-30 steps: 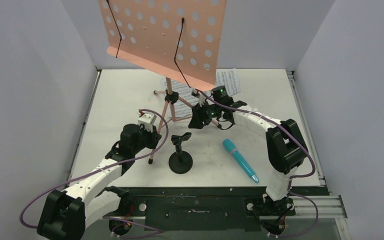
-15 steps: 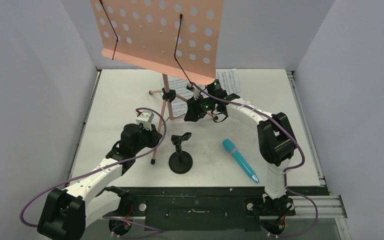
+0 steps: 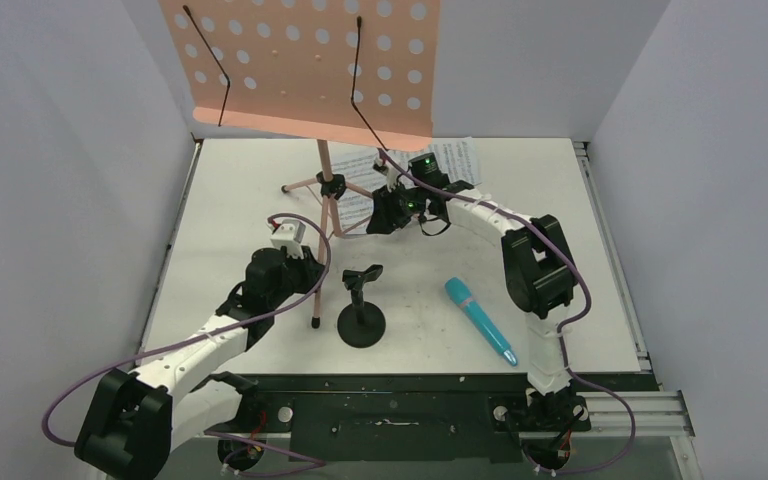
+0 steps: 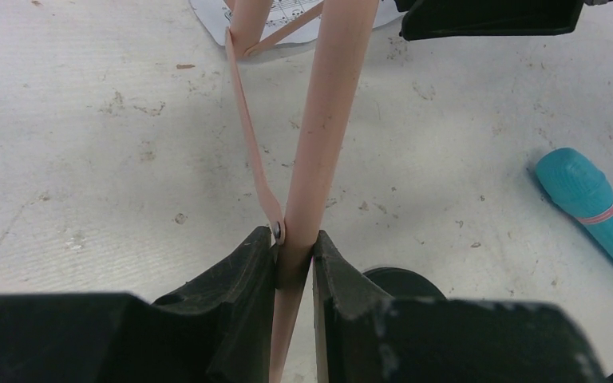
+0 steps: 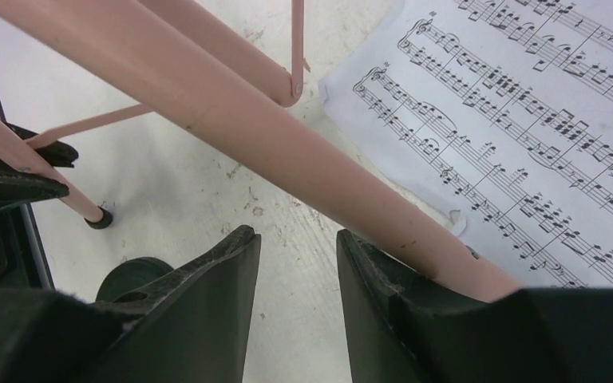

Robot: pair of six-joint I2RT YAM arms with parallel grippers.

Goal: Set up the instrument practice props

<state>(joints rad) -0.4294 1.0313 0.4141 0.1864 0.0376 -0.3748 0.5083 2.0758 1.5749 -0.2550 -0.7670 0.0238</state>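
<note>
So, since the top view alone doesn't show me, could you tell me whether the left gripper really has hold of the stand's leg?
Observer: Yes. The left wrist view shows the left gripper shut on the leg, right at the brace's rivet.
Operator: Thank you. Is the right gripper holding a leg too?
Observer: No. Its wrist view shows the right gripper open with nothing between its fingers. A pink tube runs past, outside the gap.
Operator: And what lies under that tube?
Observer: A sheet of printed music, lying flat, with one corner reaching beneath the tube.
</note>
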